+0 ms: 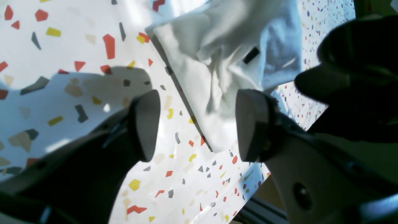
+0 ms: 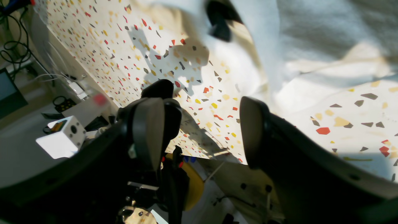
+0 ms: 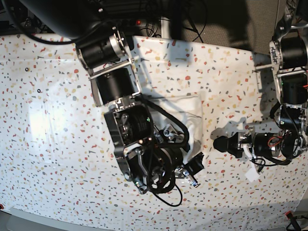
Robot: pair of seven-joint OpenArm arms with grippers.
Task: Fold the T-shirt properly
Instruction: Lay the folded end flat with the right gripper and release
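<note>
T-shirt (image 3: 185, 118) lies folded mid-bench toward the far edge, between both hands: right hand (image 2: 199, 130) wide and empty just beside it, left hand (image 1: 197, 124) wide and empty, near it.

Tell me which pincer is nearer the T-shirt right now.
Right. The right pincer hangs open at the folded T-shirt, its arm crossing over the cloth. The left pincer, also open, sits off the shirt's edge over the table cover.
</note>
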